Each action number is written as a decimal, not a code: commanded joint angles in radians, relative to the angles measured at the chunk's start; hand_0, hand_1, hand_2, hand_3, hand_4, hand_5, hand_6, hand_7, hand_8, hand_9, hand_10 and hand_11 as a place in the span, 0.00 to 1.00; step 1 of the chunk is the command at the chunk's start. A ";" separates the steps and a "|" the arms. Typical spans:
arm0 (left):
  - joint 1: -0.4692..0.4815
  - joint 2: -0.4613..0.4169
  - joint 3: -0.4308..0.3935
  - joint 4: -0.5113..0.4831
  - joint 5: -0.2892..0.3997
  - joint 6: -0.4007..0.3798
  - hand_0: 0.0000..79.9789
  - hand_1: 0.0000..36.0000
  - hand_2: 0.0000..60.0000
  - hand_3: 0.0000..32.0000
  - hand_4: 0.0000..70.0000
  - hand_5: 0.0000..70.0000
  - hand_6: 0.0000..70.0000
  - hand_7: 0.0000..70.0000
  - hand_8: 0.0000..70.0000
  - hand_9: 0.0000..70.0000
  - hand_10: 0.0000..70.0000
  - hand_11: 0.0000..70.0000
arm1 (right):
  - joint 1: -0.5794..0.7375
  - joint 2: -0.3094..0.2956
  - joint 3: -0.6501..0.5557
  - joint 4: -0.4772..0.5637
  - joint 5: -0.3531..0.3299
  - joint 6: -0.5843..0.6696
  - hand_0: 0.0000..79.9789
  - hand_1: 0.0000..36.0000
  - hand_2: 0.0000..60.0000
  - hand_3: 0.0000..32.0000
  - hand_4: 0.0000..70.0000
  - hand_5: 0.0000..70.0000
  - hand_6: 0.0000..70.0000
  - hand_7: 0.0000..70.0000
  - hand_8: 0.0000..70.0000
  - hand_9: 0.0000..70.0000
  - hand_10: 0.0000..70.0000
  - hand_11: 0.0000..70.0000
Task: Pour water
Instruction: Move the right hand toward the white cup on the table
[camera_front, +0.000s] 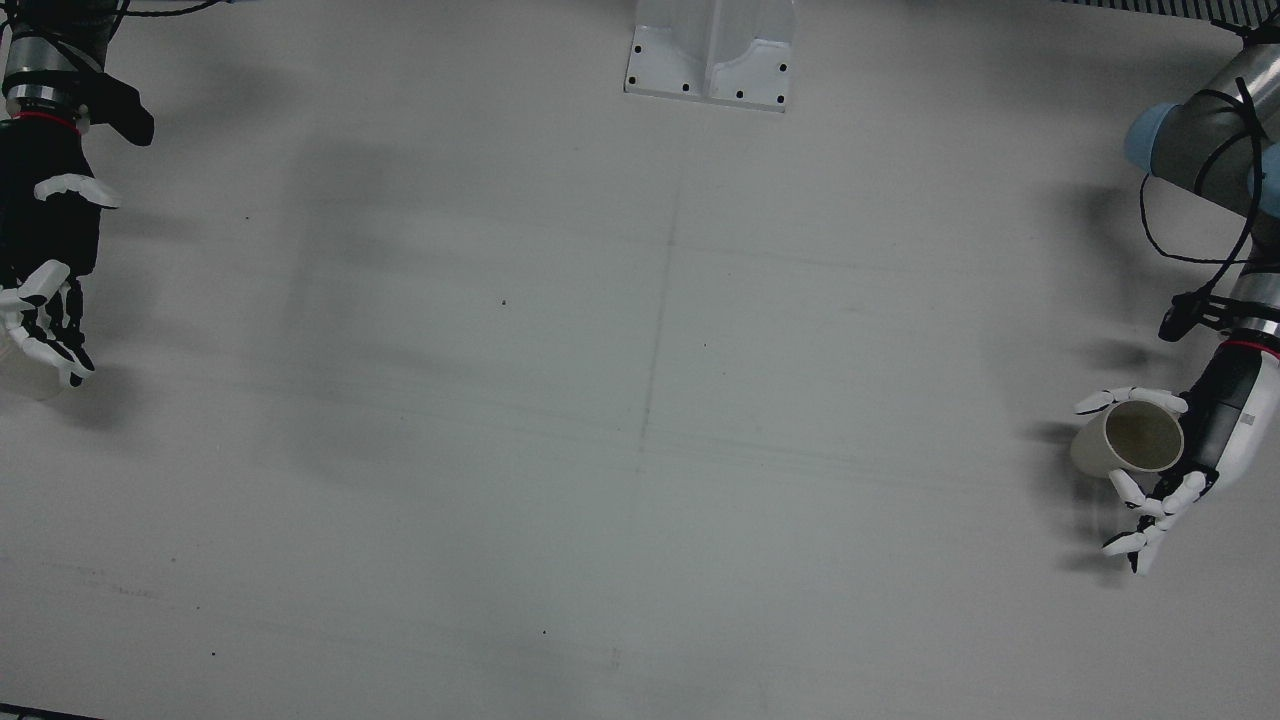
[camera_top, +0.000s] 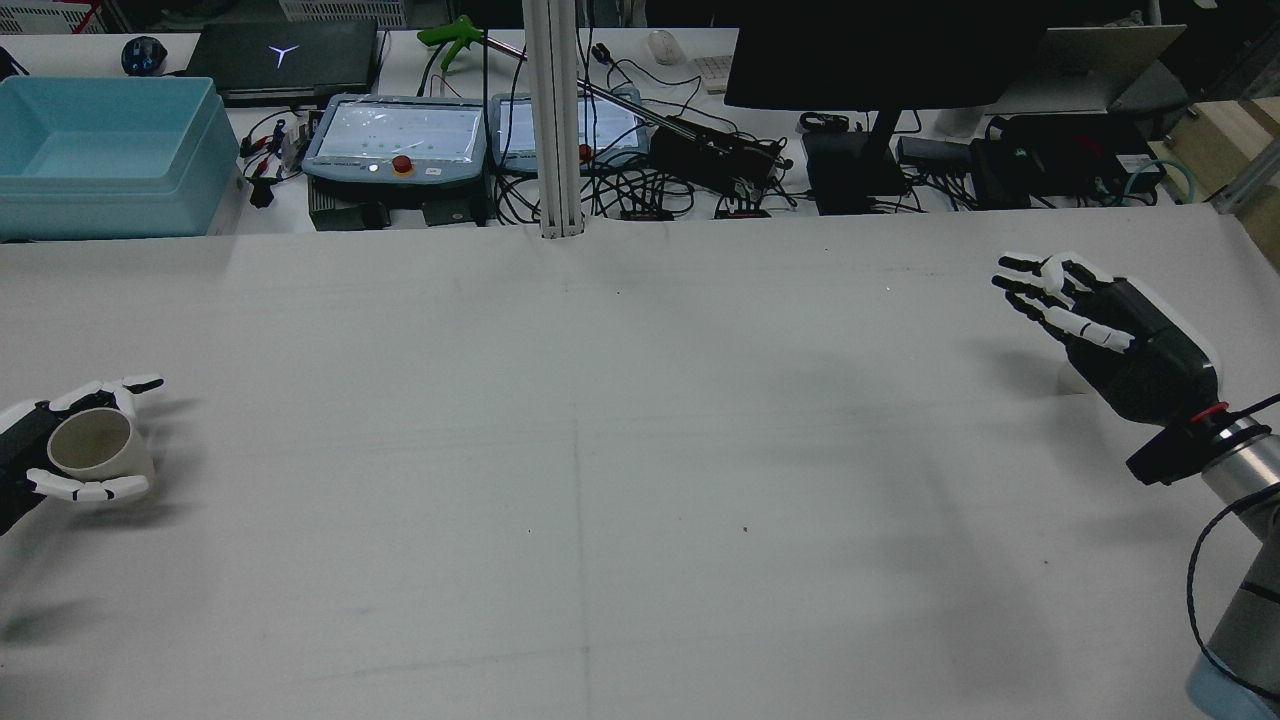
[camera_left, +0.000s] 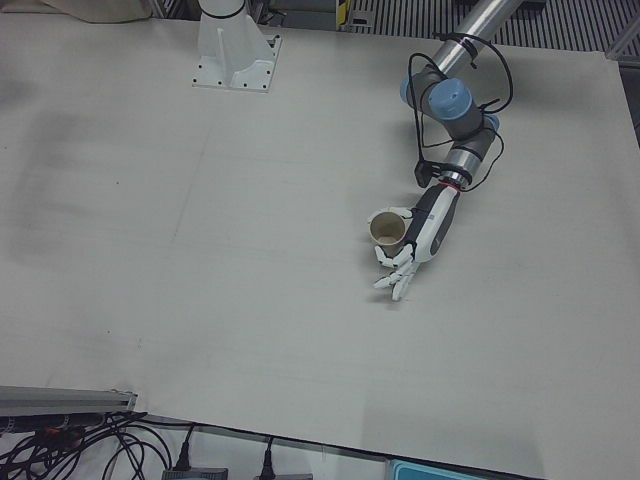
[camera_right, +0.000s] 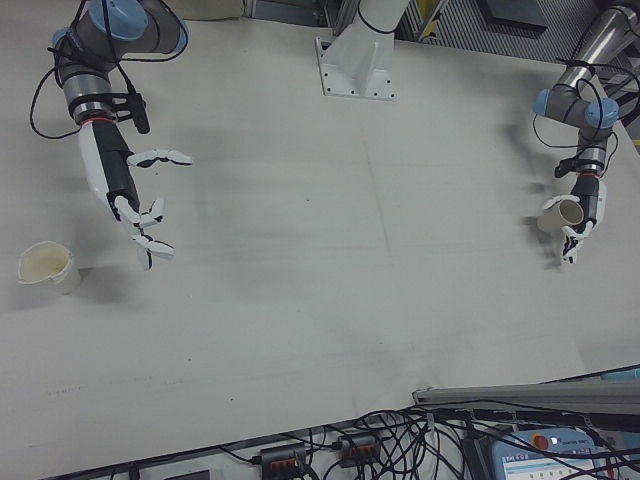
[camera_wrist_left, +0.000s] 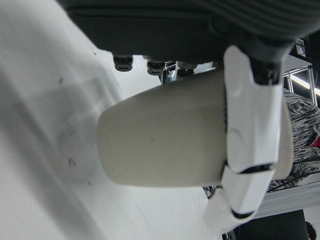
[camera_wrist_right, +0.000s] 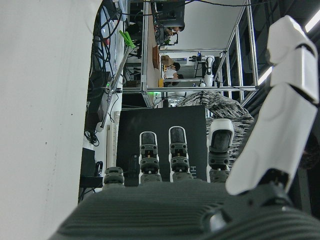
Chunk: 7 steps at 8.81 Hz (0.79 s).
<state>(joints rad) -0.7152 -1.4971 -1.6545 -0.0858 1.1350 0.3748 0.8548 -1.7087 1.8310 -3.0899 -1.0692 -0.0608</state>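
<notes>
- So the left hand (camera_front: 1165, 470) hung low at its table (camera_front: 640, 400) edge, fingers wrapped round a tilted paper cup (camera_front: 1128, 440).
- Right hand (camera_right: 135, 205) hovered with fingers spread, holding nothing.
- Second paper cup (camera_right: 45, 265) stood near it, apart from its fingertips.

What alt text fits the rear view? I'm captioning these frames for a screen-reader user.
At the table's left edge, the robot's left hand wraps its fingers around a beige paper cup. At the far right, the right hand hovers open and empty, above the white table.
</notes>
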 joint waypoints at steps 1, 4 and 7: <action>-0.006 0.009 -0.060 0.099 -0.001 -0.159 0.78 1.00 1.00 0.00 0.80 1.00 0.16 0.30 0.06 0.06 0.03 0.08 | 0.044 -0.066 -0.019 0.077 -0.011 0.024 0.62 0.44 0.29 0.00 0.13 1.00 0.19 0.35 0.20 0.27 0.05 0.09; -0.004 0.018 -0.102 0.135 0.002 -0.232 0.80 1.00 1.00 0.00 0.77 1.00 0.15 0.30 0.06 0.05 0.03 0.08 | 0.353 -0.111 -0.218 0.275 -0.244 0.001 0.63 0.49 0.33 0.00 0.17 1.00 0.21 0.31 0.17 0.22 0.03 0.07; 0.005 0.018 -0.140 0.162 0.011 -0.234 0.83 1.00 1.00 0.00 0.79 1.00 0.15 0.30 0.06 0.05 0.03 0.08 | 0.529 -0.111 -0.286 0.277 -0.431 -0.137 0.66 0.54 0.27 0.00 0.16 0.89 0.17 0.23 0.11 0.13 0.00 0.00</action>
<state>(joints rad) -0.7158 -1.4799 -1.7648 0.0530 1.1405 0.1454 1.2716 -1.8253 1.6173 -2.8251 -1.3753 -0.1064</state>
